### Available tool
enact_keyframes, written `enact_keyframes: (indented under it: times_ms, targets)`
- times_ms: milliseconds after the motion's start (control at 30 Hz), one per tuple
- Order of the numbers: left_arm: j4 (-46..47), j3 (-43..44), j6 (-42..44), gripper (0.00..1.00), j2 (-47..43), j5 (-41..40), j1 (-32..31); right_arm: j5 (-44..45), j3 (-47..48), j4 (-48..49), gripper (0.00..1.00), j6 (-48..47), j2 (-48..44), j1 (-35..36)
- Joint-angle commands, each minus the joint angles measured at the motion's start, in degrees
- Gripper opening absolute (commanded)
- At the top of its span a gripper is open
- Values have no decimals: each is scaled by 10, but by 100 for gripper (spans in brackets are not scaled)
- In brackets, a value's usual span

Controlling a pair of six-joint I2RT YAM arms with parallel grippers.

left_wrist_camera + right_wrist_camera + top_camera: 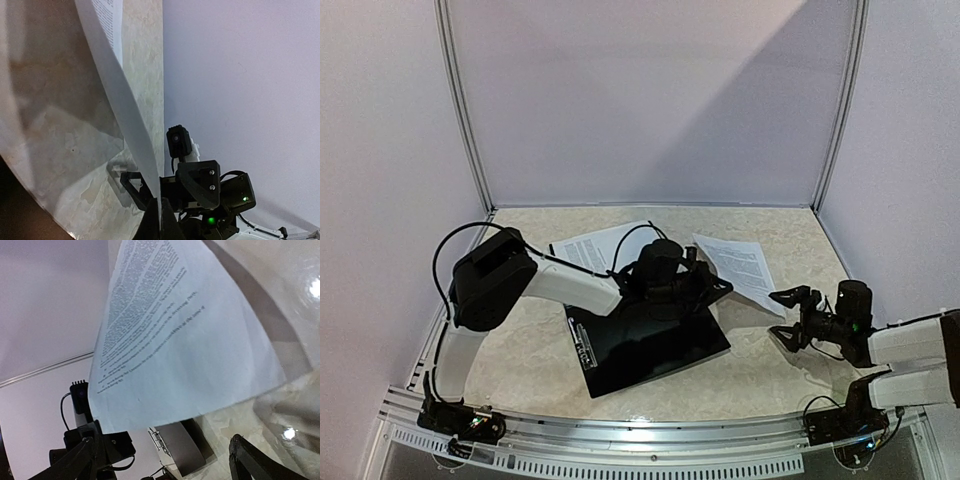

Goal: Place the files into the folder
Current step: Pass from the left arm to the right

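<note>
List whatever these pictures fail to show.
- Top view: fingertips of the left gripper, hidden under its own wrist.
- Right wrist view: most of the folder, covered by the lifted sheet.
- Top view: the lifted sheet's text, too small to read.
- Left wrist view: that sheet's gripped edge, lost inside the gripper at the frame bottom.

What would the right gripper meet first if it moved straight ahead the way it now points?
Probably the printed sheet held up just ahead of the right gripper; its wrist view is filled by it, though the gripper's distance from it is unclear.
</note>
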Motion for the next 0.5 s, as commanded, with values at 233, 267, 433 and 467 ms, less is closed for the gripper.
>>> enact_keyframes:
  times_ms: [233,267,433,467]
  targets:
    - [9,-29,-9,0,-37,14,-21,40,-15,330,54,154,162,15]
    - [9,-32,-10,0,-37,18,-23,41,-12,331,46,149,170,15]
    - [3,-68,-12,7,-50,30,-16,43,24,218,21,78,182,16]
    - [-8,-68,-5,8,-51,34,-14,49,27,211,19,68,181,16]
